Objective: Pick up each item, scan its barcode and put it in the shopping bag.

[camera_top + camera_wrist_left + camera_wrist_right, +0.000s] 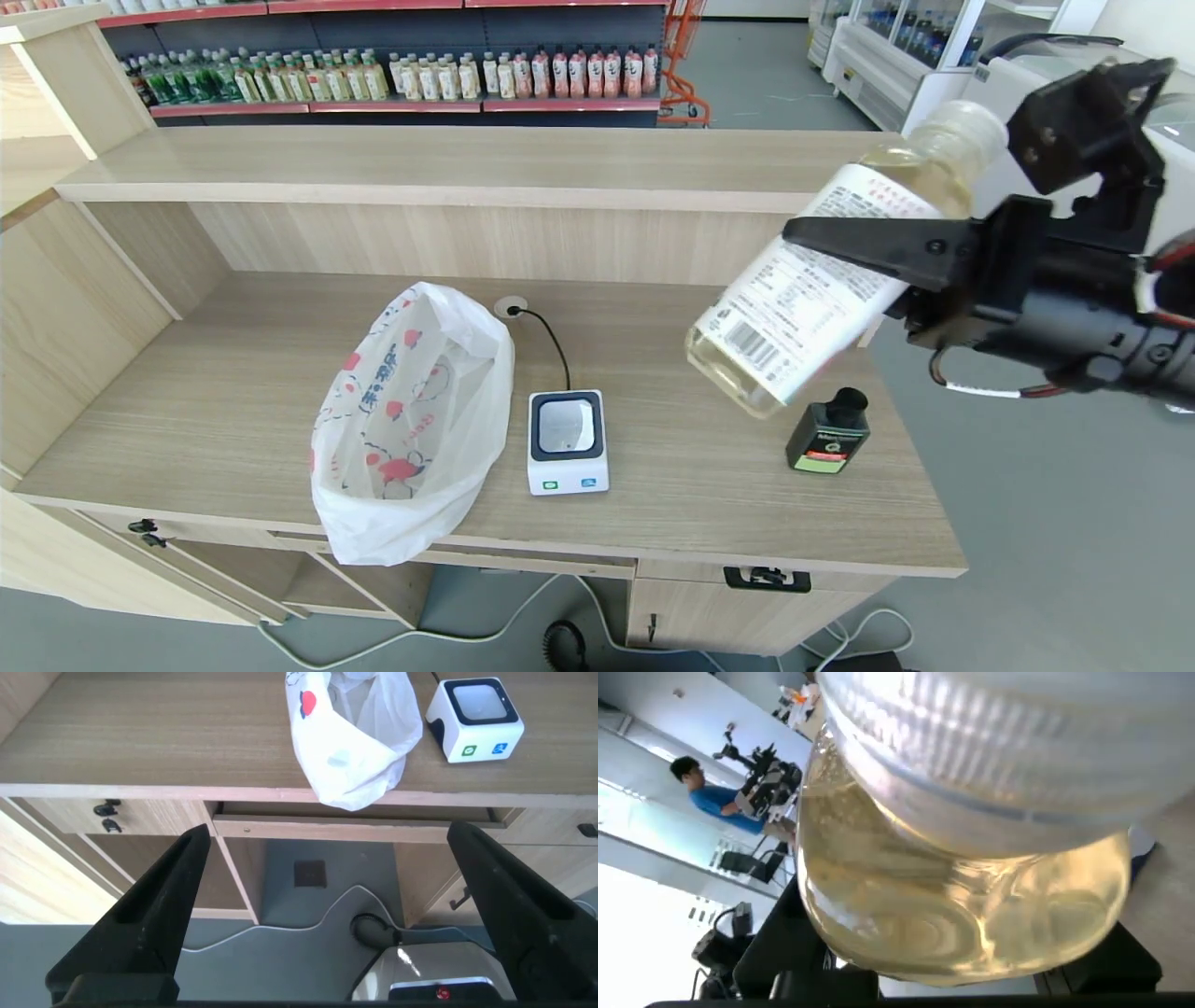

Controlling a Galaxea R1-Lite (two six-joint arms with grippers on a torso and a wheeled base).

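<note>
While the left gripper is hanging with its fingers spread wide and grasping nothing, the white plastic shopping bag is slumping open-mouthed on the wooden counter beyond their tips. The white barcode scanner is sitting just beside the bag.

Further right, the right gripper is clenching a clear drink bottle of pale yellow liquid. The bottle is lying tilted between the fingers, its base jutting past their tips. A small black bottle is standing on the counter below that base.

Judging by this, the scanning step is under way. The barcode is facing upward, so the next move is probably calling for carrying the bottle leftward over the scanner and turning its label toward the window.

Counted: one bag, one scanner, two items, two grippers.
</note>
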